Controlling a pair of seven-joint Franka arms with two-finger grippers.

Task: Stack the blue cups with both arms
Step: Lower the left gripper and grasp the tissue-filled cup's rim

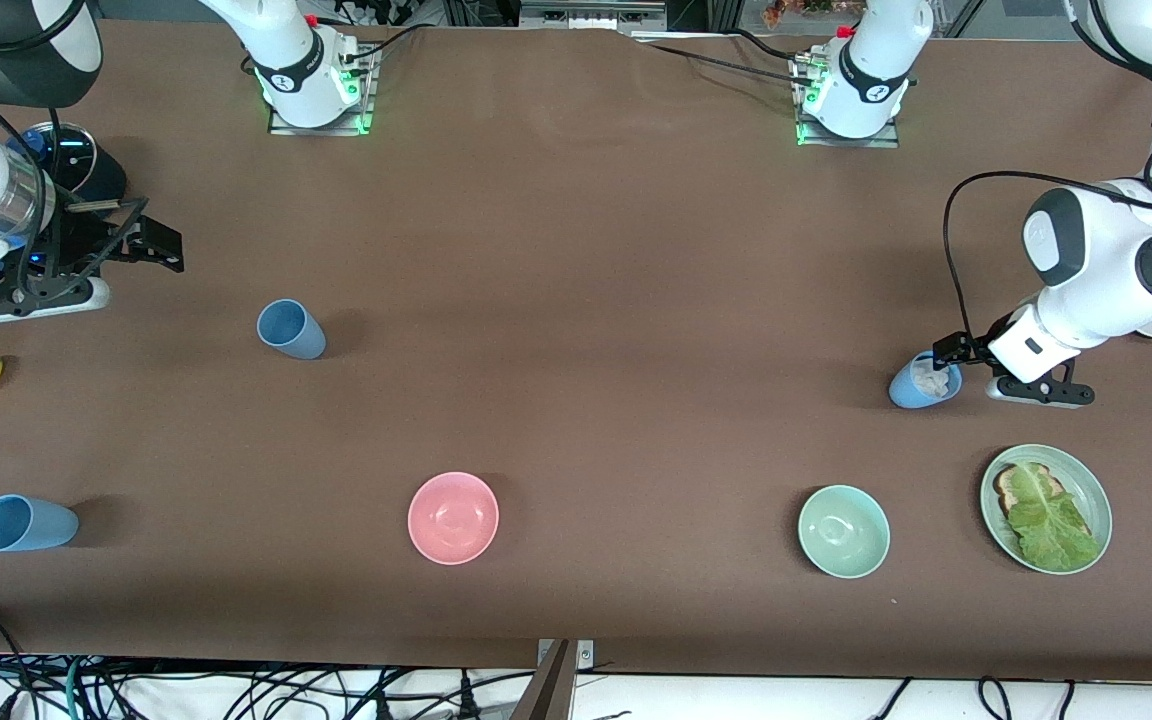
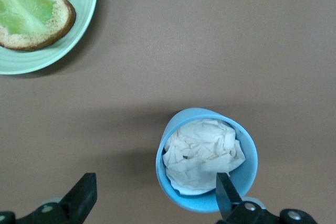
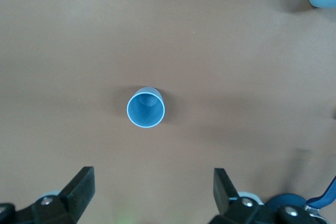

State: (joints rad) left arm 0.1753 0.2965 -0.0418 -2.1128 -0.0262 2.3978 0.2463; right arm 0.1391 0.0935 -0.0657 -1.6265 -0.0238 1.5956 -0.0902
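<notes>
Blue cups (image 1: 291, 329) stand apart — left pincer (image 1: 946, 362) open near one, right pincer (image 1: 141, 240) open above table.

Three cups stand on the table (image 1: 576, 300): one (image 1: 290, 328) and another (image 1: 21, 523), nearer the camera, toward the right arm's end; a third (image 1: 921, 382), holding crumpled paper (image 2: 202, 153), toward the left arm's end beside a plate (image 1: 1096, 500) bearing bread (image 2: 50, 27).
</notes>
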